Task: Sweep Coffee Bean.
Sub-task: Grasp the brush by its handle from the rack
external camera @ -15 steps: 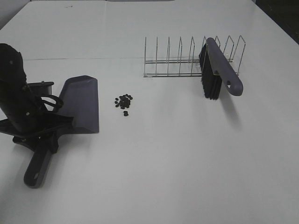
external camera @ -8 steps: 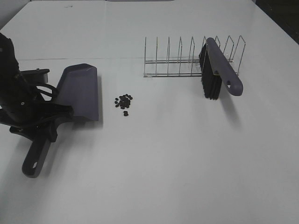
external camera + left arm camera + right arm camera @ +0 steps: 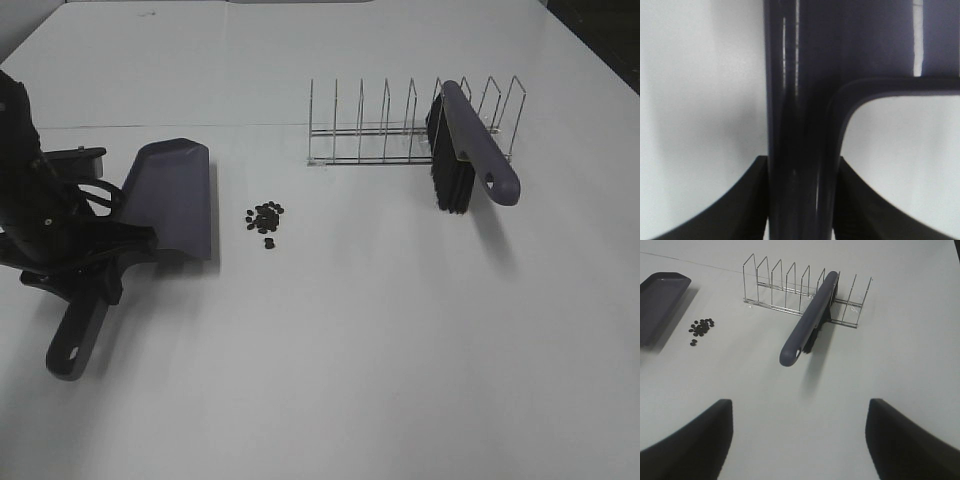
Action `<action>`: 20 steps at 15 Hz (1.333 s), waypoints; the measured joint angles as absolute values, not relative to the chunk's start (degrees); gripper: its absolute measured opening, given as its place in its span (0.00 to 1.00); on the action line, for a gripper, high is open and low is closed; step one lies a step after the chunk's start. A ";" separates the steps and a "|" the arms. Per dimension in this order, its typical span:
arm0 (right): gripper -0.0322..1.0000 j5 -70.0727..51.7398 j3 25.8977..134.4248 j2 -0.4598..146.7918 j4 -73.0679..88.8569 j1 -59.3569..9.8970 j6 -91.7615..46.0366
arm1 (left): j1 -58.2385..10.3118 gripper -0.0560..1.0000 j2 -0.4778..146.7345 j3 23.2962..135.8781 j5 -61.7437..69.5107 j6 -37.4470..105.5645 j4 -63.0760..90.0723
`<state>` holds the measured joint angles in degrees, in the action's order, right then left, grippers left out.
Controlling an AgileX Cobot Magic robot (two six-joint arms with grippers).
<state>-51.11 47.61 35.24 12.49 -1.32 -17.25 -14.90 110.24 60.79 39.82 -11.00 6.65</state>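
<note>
The coffee beans (image 3: 264, 218) lie in a loose dark cluster on the white table, also in the right wrist view (image 3: 701, 328). The purple dustpan (image 3: 175, 200) sits just left of them, blade edge facing the beans. My left gripper (image 3: 95, 262) is shut on the dustpan's handle (image 3: 797, 150), which runs between both fingers. The purple brush (image 3: 470, 150) with black bristles leans in the wire rack (image 3: 400, 130); it also shows in the right wrist view (image 3: 810, 320). My right gripper (image 3: 800, 440) is open, empty, well short of the brush.
The wire rack (image 3: 790, 287) stands at the back right of the table. A thin seam line crosses the table behind the dustpan. The dustpan's handle end (image 3: 70, 350) points toward the front left.
The left arm and dustpan rose a little since the earliest picture, with the pan lifting or tilting slightly. The beans, brush and rack have not moved.
</note>
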 joint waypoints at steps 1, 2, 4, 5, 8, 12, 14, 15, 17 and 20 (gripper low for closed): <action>0.66 -50.94 51.22 40.05 11.52 -1.43 -17.42 | -14.90 0.38 110.24 60.79 39.82 -11.00 6.65; 0.66 -50.76 55.00 45.38 10.20 -1.43 -17.48 | -14.90 0.38 110.24 60.79 39.82 -11.00 6.65; 0.66 -50.71 62.91 54.66 9.97 -1.55 -17.82 | -14.90 0.38 110.24 60.79 39.82 -11.00 6.36; 0.66 -50.53 66.75 59.59 9.74 -2.81 -17.93 | -14.90 0.38 110.24 60.79 39.82 -11.00 6.25; 0.65 -50.48 78.90 74.83 4.64 -11.06 -17.13 | -14.90 0.38 110.24 60.79 39.82 -11.00 6.19; 0.64 -58.16 93.56 92.42 0.97 -14.27 -5.84 | -14.90 0.38 110.24 60.79 39.82 -11.00 6.19; 0.63 -61.88 100.04 100.50 0.00 -14.27 -0.92 | -14.90 0.38 110.24 60.79 39.82 -11.00 6.19; 0.63 -62.85 103.36 103.88 0.00 -14.27 0.00 | -14.90 0.38 110.24 60.79 39.82 -11.00 6.19; 0.63 -64.34 109.61 110.47 0.00 -14.27 2.58 | -14.90 0.38 110.24 60.79 39.82 -11.00 6.13; 0.62 -65.43 116.77 118.26 0.00 -14.27 4.30 | -14.90 0.38 110.24 60.79 39.59 -11.00 5.96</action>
